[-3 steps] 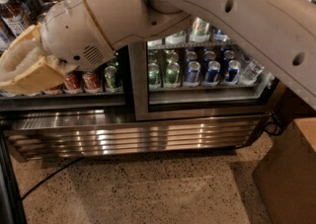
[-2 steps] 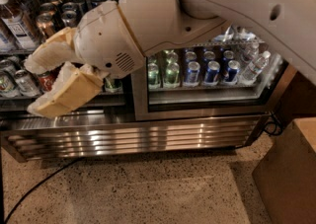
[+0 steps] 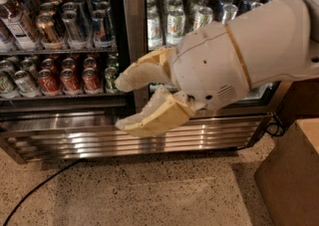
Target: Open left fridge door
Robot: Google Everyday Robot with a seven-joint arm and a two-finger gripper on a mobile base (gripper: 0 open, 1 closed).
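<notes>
Gripper point(image 3: 120, 105) gapes wide and empty, low before the post point(image 3: 132, 16) at the left opening's point(image 3: 60, 46) right edge. With no handle showing, it may slip off the frame or strike glass.

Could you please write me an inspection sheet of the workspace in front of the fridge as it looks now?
Surface: speckled floor; steel grille along the fridge's base.
Job's things: left fridge door stands open; cans and bottles on shelves inside.
Clutter: brown box on the floor at lower right.
Grippers: gripper in front of the steel frame between the two doors, jaws open, holding nothing; whether it touches the frame cannot be told.
Cables: dark cable across the floor at lower left; another cable by the fridge's right corner.
Surroundings: right fridge door with green and blue cans, partly hidden by the arm.
</notes>
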